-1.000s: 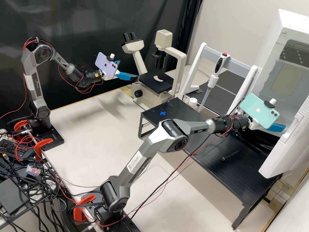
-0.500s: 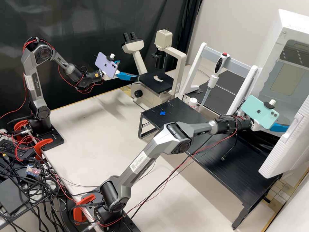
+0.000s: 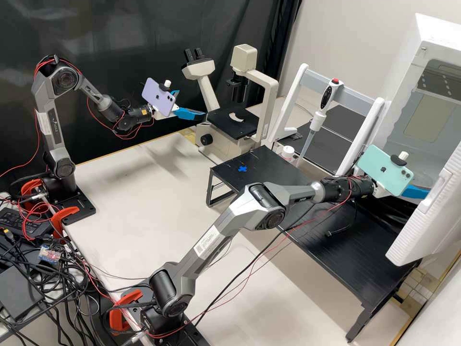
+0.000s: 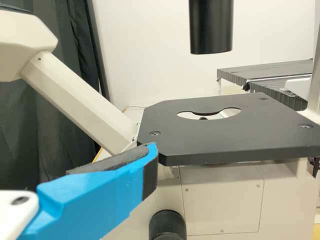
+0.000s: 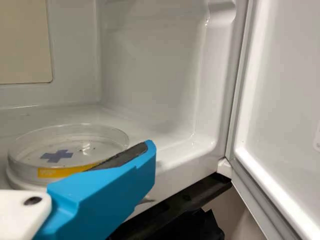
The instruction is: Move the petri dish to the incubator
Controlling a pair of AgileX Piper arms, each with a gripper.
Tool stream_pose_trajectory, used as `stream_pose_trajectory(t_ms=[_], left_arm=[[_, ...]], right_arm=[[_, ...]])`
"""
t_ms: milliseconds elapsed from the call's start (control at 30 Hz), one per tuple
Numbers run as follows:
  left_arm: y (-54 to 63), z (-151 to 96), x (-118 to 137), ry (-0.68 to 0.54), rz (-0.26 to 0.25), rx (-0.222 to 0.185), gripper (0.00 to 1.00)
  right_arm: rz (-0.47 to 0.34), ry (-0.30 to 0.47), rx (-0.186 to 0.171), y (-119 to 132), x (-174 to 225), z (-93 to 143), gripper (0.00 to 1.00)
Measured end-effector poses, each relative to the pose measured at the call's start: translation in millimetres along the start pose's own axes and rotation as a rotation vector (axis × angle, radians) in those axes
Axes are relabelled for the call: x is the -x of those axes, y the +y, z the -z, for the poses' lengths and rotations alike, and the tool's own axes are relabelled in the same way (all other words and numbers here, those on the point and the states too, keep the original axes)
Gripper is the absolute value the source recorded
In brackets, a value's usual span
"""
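In the right wrist view, the petri dish is seen within the incubator, so the carrying part of the task can be judged as done, or nearly so. The dish is seated, as it appears, on a pale base nearer the chamber's front edge than its rear wall, roughly level, with a blue cross mark showing at it and a yellow label on its side. Beside the dish, the right gripper is held at the incubator's opening; it is open and has let go of the dish. The door is swung open, past the far end of the black stand.

The left gripper is held near the edge of the microscope stage, its fingers spread apart and nothing gripped between them; no part in the remaining work seems to be needed from it.

What is left, by judgement, is for the right gripper to be drawn out without the rim being nudged. Closing the door is not named in the task.
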Motion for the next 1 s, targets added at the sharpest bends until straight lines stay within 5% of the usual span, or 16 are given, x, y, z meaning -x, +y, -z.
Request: stream_pose_trajectory(t_ms=[533,1000], left_arm=[[0.0,0,0,0.000,0.000,0.000,1.00],[0.0,0,0,0.000,0.000,0.000,1.00]], right_arm=[[-0.047,0.128,-0.051,30,87,-30,1.00],[-0.090,0.322,-0.077,5,221,-49,1.00]])
